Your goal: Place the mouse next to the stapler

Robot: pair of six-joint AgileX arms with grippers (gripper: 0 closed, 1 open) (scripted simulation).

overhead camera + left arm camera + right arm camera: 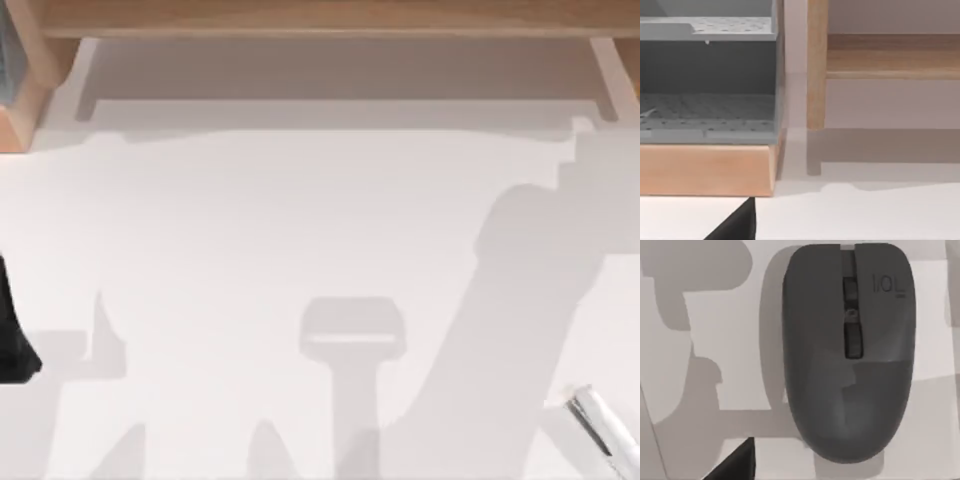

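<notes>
A broad white table (250,220) spreads across the top view, crossed by soft grey shadows cast by the two arms overhead. Along its far edge runs a light wooden shelf (330,18), with pale supports coming down to the tabletop at either end. In the left wrist view, a grey perforated organiser (707,75) with two tiers sits on a wooden base (705,170), just beside one of the shelf's upright wooden posts (816,65). A dark grey computer mouse (850,350) lies flat on the table in the right wrist view, seen from directly above, with its scroll wheel and centre strip running lengthwise and faint pale lettering near one front corner. Nothing touches the mouse. The left arm (12,330) is a dark shape at the left edge of the top view, and a white and grey object lies at the lower right corner. A dark wedge of gripper body sits at the edge of each wrist view, but whether either gripper's fingers are apart or together cannot be told.
</notes>
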